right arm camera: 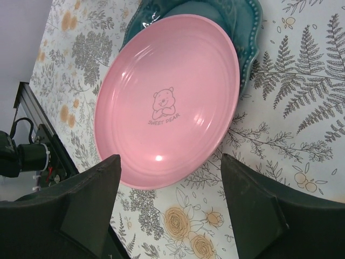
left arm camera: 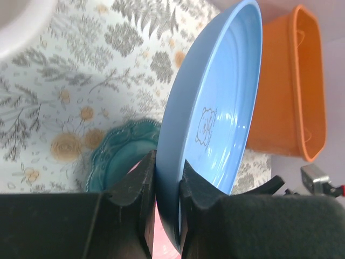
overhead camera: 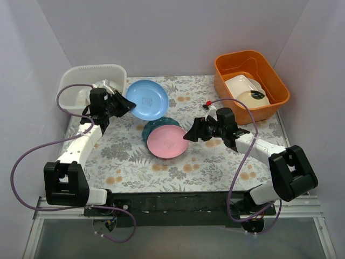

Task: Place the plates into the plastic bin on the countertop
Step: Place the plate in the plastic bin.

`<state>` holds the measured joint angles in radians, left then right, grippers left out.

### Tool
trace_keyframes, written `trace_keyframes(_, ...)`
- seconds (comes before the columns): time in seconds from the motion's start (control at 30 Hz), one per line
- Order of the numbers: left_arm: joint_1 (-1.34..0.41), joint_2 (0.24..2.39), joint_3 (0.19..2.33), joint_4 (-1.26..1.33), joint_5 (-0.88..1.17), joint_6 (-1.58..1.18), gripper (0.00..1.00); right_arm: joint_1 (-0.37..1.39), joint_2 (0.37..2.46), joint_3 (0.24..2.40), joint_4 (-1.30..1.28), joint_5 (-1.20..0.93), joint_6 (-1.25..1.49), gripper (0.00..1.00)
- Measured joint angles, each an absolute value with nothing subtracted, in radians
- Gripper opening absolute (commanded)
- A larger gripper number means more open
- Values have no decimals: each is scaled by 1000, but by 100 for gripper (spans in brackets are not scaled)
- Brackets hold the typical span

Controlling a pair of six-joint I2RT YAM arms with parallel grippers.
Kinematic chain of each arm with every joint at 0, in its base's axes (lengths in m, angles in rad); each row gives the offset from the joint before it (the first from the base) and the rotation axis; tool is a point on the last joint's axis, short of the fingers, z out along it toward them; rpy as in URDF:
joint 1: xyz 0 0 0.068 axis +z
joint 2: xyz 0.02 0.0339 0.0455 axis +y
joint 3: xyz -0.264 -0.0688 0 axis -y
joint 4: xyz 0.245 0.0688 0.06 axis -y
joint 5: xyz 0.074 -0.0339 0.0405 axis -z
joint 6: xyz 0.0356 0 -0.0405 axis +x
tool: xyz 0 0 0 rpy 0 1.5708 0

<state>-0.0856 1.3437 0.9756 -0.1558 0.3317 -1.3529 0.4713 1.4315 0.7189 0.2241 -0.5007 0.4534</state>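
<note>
My left fingers (left arm camera: 137, 189) pinch the rim of the round light-blue plate (left arm camera: 215, 118), raised beside the translucent white plastic bin (overhead camera: 97, 68). My right fingers (right arm camera: 86, 205) are spread over the round pink plate (right arm camera: 172, 102), which hides most of a teal scalloped plate (right arm camera: 250, 27).

The pink plate (right arm camera: 167, 102) is smooth and glossy, with bright glints, and the teal plate (right arm camera: 250, 21) under it has the same sheen. The blue plate (left arm camera: 215, 118) looks like glossy plastic, while the left claw (left arm camera: 168, 170) on it is matt black. The worktop (right arm camera: 302, 108) around the pink plate is a matt printed sheet.
</note>
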Motion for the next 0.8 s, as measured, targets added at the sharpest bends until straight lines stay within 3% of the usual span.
trace_keyframes(0.8,103,1627,1271,-59,297,-1514,0,471,1295,646,181,-455,460,82)
